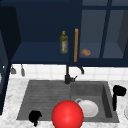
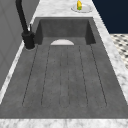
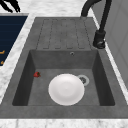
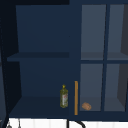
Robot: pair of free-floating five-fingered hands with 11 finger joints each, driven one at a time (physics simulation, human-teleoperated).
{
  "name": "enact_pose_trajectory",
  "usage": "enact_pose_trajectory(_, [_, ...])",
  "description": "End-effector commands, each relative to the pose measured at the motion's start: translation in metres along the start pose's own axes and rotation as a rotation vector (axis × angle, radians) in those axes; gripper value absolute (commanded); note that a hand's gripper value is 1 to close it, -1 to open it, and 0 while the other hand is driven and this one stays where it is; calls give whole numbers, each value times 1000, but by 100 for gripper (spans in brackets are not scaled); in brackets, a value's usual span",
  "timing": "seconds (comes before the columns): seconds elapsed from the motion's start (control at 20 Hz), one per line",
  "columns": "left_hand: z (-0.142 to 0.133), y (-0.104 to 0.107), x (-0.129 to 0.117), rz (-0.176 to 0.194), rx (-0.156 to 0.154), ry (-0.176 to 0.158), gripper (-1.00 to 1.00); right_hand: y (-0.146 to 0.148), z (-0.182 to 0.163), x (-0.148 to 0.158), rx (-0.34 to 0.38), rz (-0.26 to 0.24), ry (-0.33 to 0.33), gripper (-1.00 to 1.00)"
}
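Where the sink (image 1: pixel 45 97) meets the front counter edge, the left hand (image 1: pixel 35 117) hangs in the air over the near left corner of the ribbed drainboard, its fingers stretched out and open, holding nothing. Just to its right, at the middle of the sink's front edge, a large red ball (image 1: pixel 67 114) fills the foreground and hides part of the white plate (image 1: pixel 88 108) that lies on the floor of the basin; in the right side view the plate sits beside the drain, with a small red object (image 3: pixel 37 74) near the basin's left wall. The right hand (image 1: pixel 118 93) hovers above the counter at the sink's right edge, well apart from the plate, its fingers hanging straight down and relaxed. The black faucet (image 1: pixel 68 75) stands at the sink's back edge, between drainboard and basin. Above, the open wall cabinet holds an oil bottle (image 1: pixel 63 42) near the front edge of the bottom shelf, with an orange door handle (image 1: pixel 76 45) just beside it and a small brown bread roll (image 1: pixel 86 52) behind the glass door.
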Motion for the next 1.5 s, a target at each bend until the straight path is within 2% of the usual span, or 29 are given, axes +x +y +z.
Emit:
enact_pose_trajectory(0.0, [0, 0, 0, 0, 0, 0, 0, -6, 4, 3, -24, -125, 28, -100])
enact_pose_trajectory(0.6, [0, 0, 0, 0, 0, 0, 0, -24, 26, 27, -55, -163, 27, -100])
enact_pose_trajectory(1.15, [0, 0, 0, 0, 0, 0, 0, -31, 48, 63, -40, -189, 1, -100])
enact_pose_trajectory(1.45, [0, 0, 0, 0, 0, 0, 0, -32, 58, 82, -42, -234, -17, -100])
